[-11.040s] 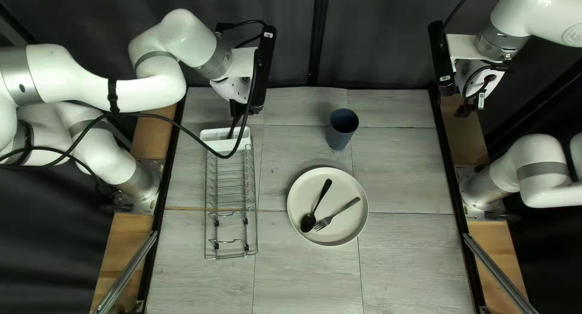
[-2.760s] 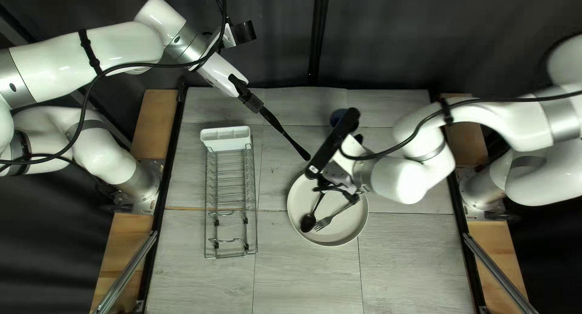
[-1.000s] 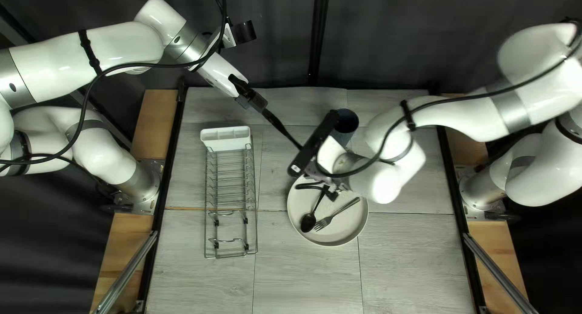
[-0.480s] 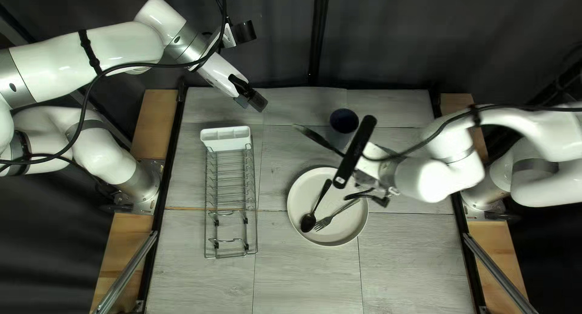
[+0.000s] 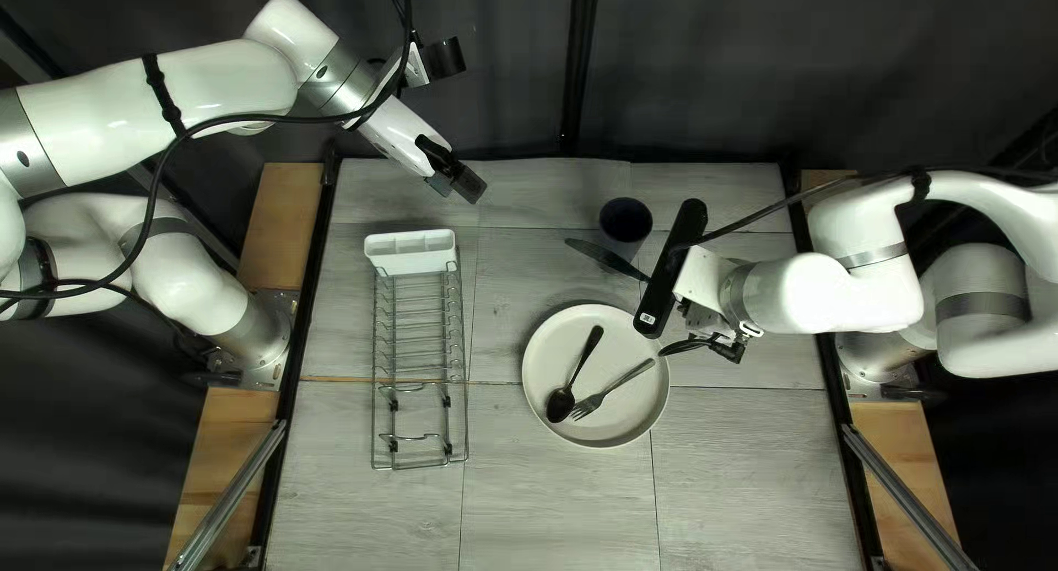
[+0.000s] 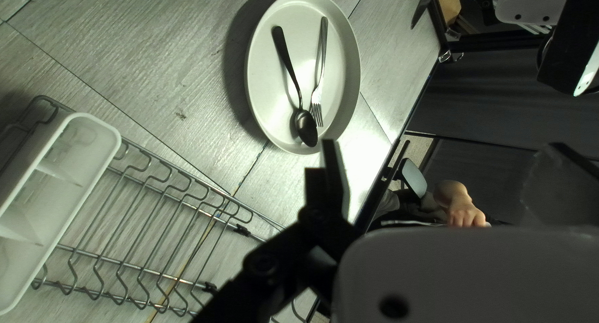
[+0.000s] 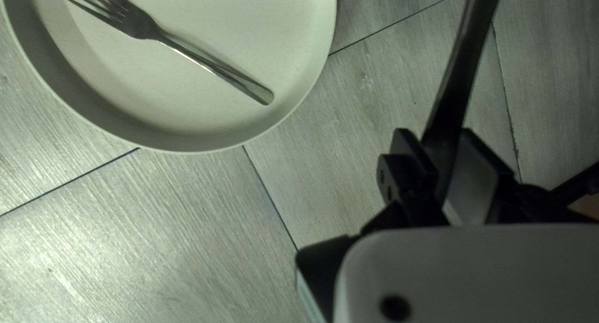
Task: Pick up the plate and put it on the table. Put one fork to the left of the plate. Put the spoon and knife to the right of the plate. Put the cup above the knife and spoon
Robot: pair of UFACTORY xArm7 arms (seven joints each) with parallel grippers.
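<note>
The plate (image 5: 634,422) lies on the table, the spoon (image 5: 561,403) and fork (image 5: 612,391) side by side on it. Right of it, my right gripper (image 5: 692,301) is raised over the table, fingertips hidden there; the knife (image 5: 603,256) points left from it, passing over the lower part of the upright cup (image 5: 625,221). In the right wrist view that gripper (image 7: 444,164) is shut on the knife (image 7: 468,61), near the plate's rim (image 7: 206,142). My left gripper (image 5: 467,183) hangs at the back; in its wrist view it (image 6: 446,176) stands open, holding nothing.
A wire dish rack (image 5: 419,329) with a white holder (image 5: 410,251) at its far end stands left of the plate. Beyond the table edge, a person's hand (image 6: 465,211) shows in the left wrist view. A loose black cable runs along each raised arm.
The knife has left my left gripper, which let go of it, and has moved right with my right gripper. The cup has come into clearer view. My left arm has stayed in place.
</note>
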